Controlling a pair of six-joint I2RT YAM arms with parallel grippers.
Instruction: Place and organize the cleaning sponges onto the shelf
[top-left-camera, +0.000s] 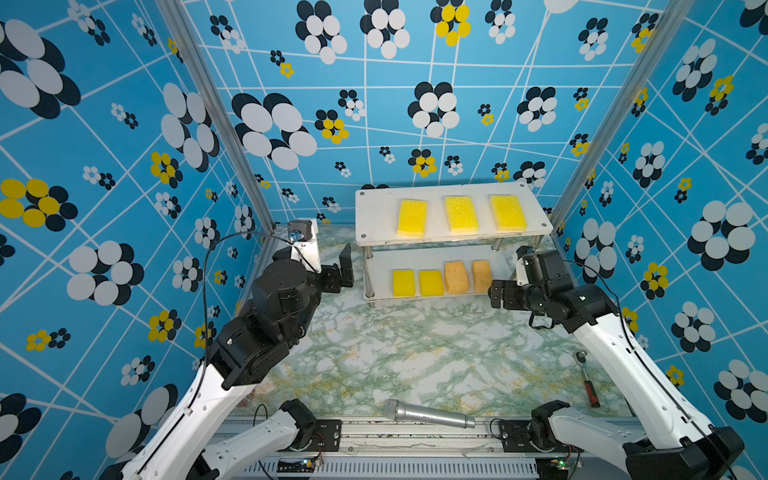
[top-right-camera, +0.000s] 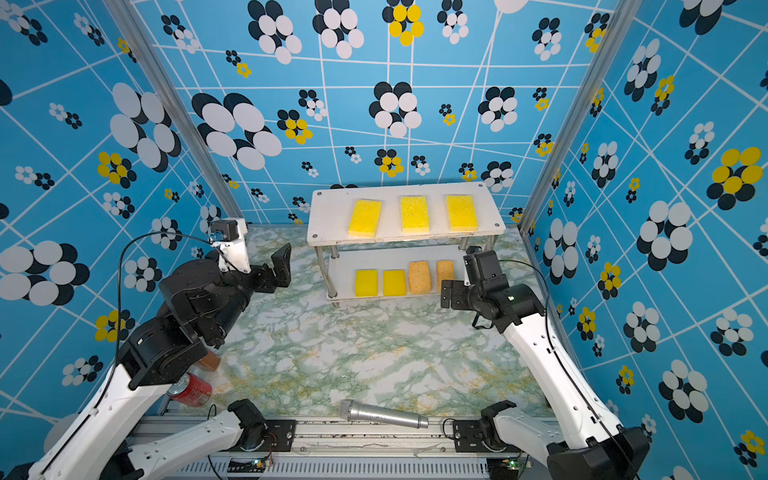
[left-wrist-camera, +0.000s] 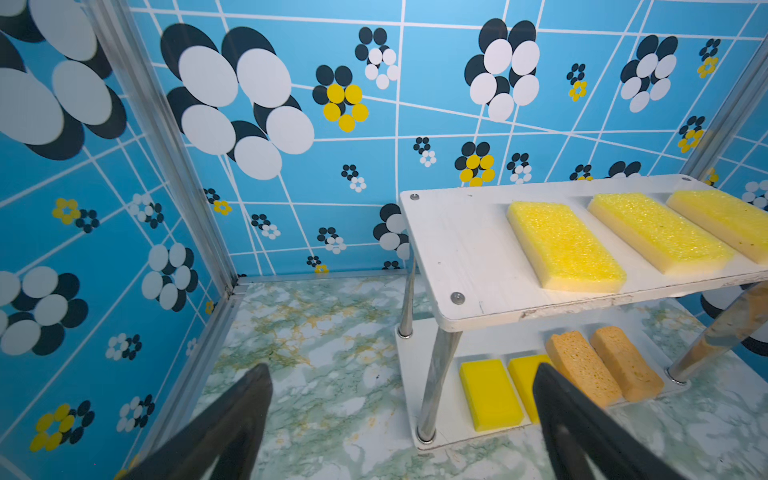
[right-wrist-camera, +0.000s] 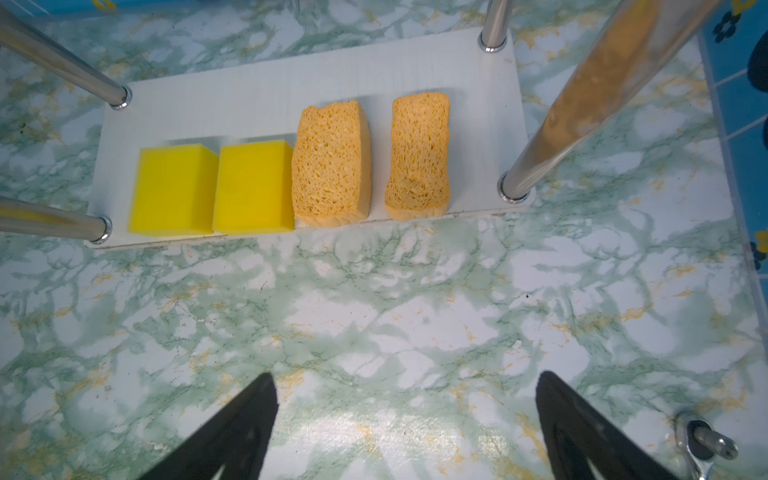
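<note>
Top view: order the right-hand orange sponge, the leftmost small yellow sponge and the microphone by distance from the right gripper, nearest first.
From the right gripper, in a top view:
1. Right-hand orange sponge, on the lower tier, right end of the row.
2. Leftmost small yellow sponge, same tier, left end of the row.
3. Microphone, at the table front edge.

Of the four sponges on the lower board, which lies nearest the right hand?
The orange-tan sponge at the right end of the row; the other three lie farther left.
</note>
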